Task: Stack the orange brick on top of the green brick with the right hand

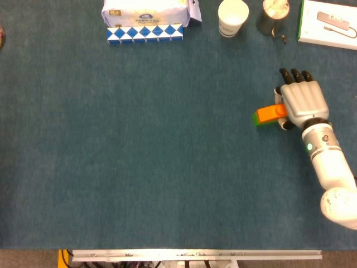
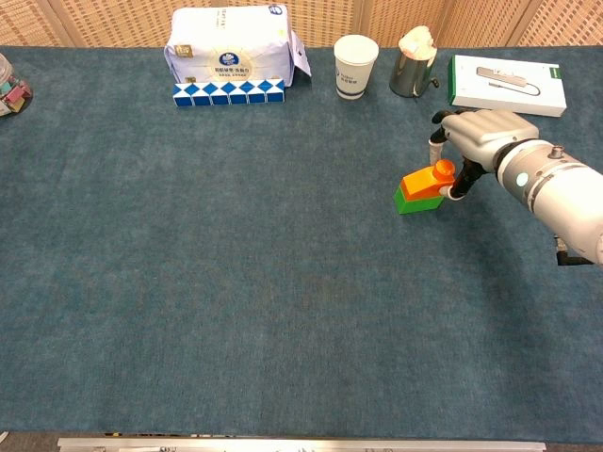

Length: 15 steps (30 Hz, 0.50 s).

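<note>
The orange brick (image 1: 271, 113) (image 2: 423, 181) lies on top of the green brick (image 1: 257, 118) (image 2: 411, 201) at the right side of the blue cloth. My right hand (image 1: 302, 102) (image 2: 479, 135) is at the orange brick's right end, its fingers curled around that end and holding it. In the head view only a green sliver shows to the left of the orange brick. My left hand is in neither view.
Along the far edge stand a white bag with a blue-and-white checkered strip (image 1: 144, 32), a paper cup (image 1: 232, 17), a metal pitcher (image 1: 272, 15) and a white box (image 1: 327, 23). A jar (image 2: 9, 89) sits at the far left.
</note>
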### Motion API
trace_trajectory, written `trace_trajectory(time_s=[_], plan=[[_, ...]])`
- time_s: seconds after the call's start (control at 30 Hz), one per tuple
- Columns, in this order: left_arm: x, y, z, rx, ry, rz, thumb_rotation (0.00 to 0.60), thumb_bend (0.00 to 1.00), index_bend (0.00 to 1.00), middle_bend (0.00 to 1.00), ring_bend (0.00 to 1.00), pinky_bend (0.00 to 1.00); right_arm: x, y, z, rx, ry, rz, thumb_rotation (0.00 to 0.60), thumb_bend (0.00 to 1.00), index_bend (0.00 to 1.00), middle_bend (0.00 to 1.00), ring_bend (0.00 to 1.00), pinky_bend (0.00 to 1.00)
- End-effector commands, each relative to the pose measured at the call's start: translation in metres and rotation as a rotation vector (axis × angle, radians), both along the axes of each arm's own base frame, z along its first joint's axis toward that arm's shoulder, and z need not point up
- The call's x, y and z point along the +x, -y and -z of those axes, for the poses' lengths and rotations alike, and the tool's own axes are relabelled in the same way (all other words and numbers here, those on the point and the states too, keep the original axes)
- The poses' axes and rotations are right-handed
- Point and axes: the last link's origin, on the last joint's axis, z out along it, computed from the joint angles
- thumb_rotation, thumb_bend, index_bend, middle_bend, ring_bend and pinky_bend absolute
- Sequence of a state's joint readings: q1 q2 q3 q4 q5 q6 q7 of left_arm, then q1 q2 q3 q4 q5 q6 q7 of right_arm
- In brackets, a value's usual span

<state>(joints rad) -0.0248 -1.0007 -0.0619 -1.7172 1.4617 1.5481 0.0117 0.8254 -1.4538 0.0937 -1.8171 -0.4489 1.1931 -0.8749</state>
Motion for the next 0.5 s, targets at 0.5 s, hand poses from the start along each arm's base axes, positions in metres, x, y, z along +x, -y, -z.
trace_trajectory(time_s=[0.5], plan=[[-0.001,-0.001,0.002,-0.007,-0.013,-0.007,0.600,0.10,0.46,0.44,0.26,0.19,-0.001,-0.038,-0.052,-0.098,0.063,-0.101,0.600,0.24,0.24,0.10,0.00,0.08]])
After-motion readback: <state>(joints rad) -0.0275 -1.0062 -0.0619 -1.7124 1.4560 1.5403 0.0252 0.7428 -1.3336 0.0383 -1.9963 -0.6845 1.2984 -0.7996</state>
